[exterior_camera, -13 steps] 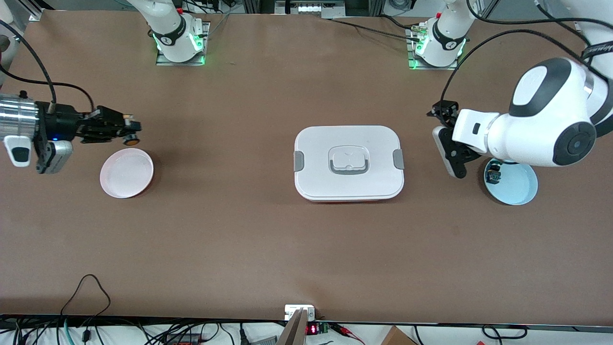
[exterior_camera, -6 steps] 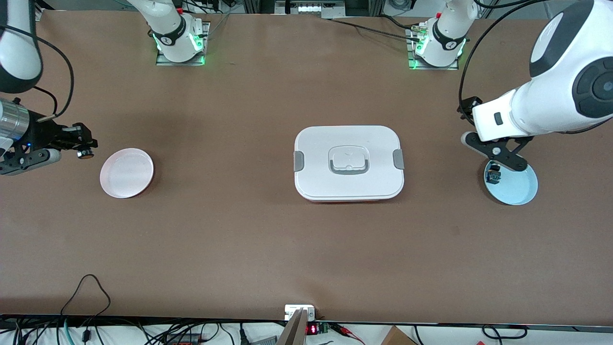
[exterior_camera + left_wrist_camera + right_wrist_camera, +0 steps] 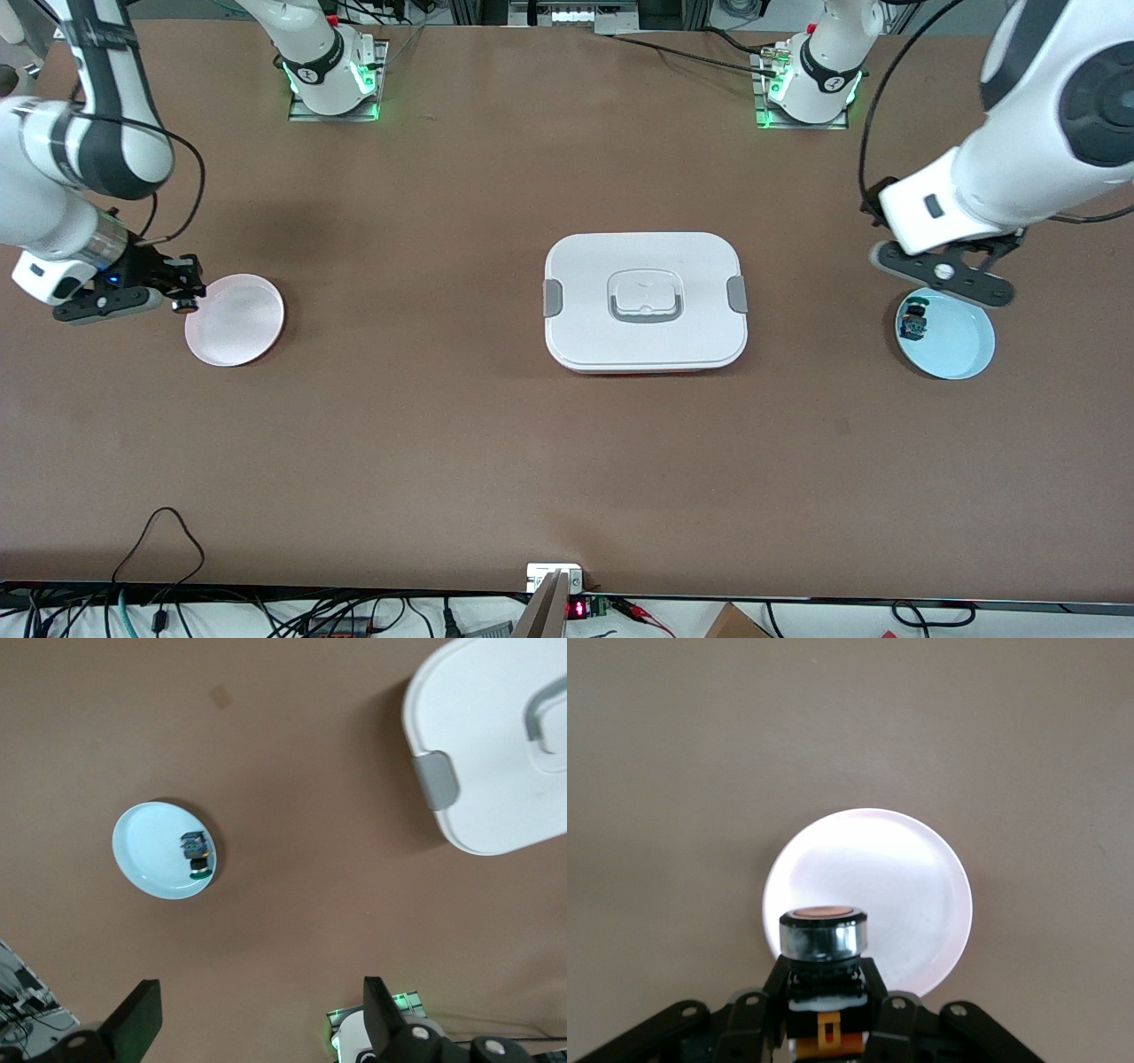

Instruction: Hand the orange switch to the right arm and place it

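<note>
The orange switch (image 3: pixel 824 988), a small black body with an orange middle and a shiny silver cap, sits clamped in my right gripper (image 3: pixel 824 1014). In the front view the right gripper (image 3: pixel 182 297) holds the switch (image 3: pixel 186 306) over the edge of the pink plate (image 3: pixel 235 321) at the right arm's end of the table. The plate (image 3: pixel 873 890) shows bare in the right wrist view. My left gripper (image 3: pixel 943 273) is open and empty above the table beside the blue plate (image 3: pixel 952 341); its fingers (image 3: pixel 135 1020) stand wide apart.
A white lidded box (image 3: pixel 645 301) with grey latches lies mid-table; its corner shows in the left wrist view (image 3: pixel 496 753). The blue plate (image 3: pixel 155 855) holds small dark blue-and-teal components (image 3: pixel 197 850). Cables run along the table's front edge.
My right gripper has swung and come down with the switch to the pink plate's edge. My left arm has lifted and turned over the blue plate.
</note>
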Robot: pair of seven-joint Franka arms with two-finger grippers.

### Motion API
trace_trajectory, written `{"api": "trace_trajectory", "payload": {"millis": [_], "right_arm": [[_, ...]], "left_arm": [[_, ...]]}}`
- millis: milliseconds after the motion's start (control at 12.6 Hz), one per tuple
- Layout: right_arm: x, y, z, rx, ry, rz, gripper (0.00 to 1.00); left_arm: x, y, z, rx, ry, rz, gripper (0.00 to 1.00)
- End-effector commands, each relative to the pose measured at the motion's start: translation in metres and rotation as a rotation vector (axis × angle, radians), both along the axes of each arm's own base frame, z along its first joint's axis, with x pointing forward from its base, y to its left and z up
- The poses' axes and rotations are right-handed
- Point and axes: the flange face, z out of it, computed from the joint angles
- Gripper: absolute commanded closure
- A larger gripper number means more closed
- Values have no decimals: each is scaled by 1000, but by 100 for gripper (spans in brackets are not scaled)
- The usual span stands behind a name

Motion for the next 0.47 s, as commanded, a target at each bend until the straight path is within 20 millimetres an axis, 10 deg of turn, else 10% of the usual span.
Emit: {"api": "trace_trajectory", "payload": {"millis": [0, 238, 396], "right_arm": [[-2, -12, -39, -27, -47, -5, 100], [4, -8, -73, -29, -61, -37, 100], [5, -3, -91, -30, -66, -60, 100]], "left_arm": [[-2, 18, 9, -9, -47, 66, 0], [-16, 84, 3, -176, -163, 257, 0], [-38, 93, 3, -194, -345, 265, 0]]}}
